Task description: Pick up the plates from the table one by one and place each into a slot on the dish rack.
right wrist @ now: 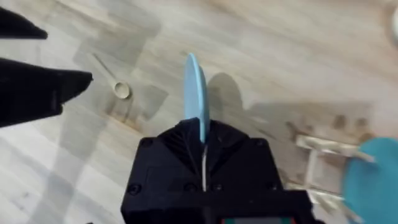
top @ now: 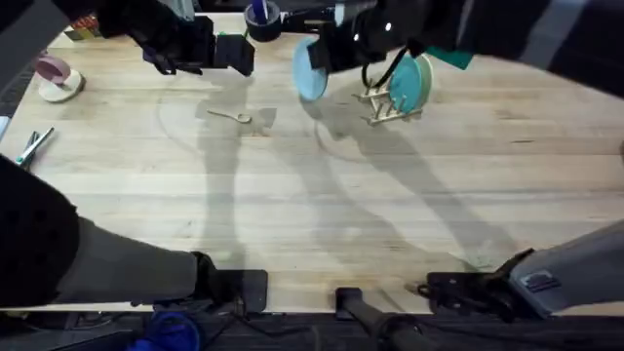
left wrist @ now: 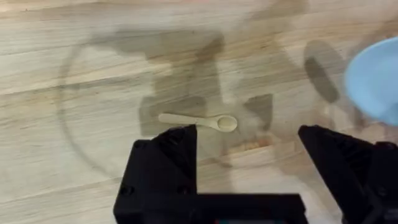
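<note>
Small wooden spoon [top: 232, 116], tape rolls [top: 58, 78]

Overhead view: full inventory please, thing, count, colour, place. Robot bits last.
light blue plate: 1, held on edge above the table, left of the rack
teal plate: 1, upright in the rack
dish rack: 1, pale wood, far centre-right
spoon: 1, pale, flat on the table, left of the rack
tape rolls: 2, one white, far left, one black, far centre
table: 1, light wood
left gripper: black, open, above the spoon
right gripper: black, shut on the light blue plate

spoon [top: 231, 116] left of dish rack [top: 390, 105]
</note>
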{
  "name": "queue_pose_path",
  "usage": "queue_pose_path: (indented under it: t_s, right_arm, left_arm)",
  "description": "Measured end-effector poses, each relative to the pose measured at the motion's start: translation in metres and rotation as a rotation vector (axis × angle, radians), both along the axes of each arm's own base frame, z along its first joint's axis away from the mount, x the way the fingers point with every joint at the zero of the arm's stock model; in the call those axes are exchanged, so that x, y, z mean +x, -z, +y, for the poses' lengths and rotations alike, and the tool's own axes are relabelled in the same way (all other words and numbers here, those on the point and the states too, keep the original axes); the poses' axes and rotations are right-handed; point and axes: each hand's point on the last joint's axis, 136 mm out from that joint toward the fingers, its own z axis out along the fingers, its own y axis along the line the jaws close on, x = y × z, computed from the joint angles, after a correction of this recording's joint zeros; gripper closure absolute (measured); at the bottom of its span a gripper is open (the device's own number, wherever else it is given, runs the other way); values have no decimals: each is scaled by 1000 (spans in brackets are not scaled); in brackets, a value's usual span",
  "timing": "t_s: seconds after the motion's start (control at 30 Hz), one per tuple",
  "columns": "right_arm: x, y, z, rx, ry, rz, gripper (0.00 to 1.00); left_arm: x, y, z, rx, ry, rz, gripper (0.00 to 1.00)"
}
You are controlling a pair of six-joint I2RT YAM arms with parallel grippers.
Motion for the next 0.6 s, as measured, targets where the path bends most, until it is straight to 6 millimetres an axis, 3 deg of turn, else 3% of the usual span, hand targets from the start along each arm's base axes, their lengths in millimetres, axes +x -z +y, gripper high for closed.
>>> queue_pose_path:
  t_s: [0.27,0.6]
  right_arm:
    - [5,-50,-32,-145,56,-105,971]
    - [-9,-70,-76,-328,87,-131,971]
  left_arm:
    - [0,0,0,0,0,0,6]
    - [2,-1,1,3,-1,-9,6]
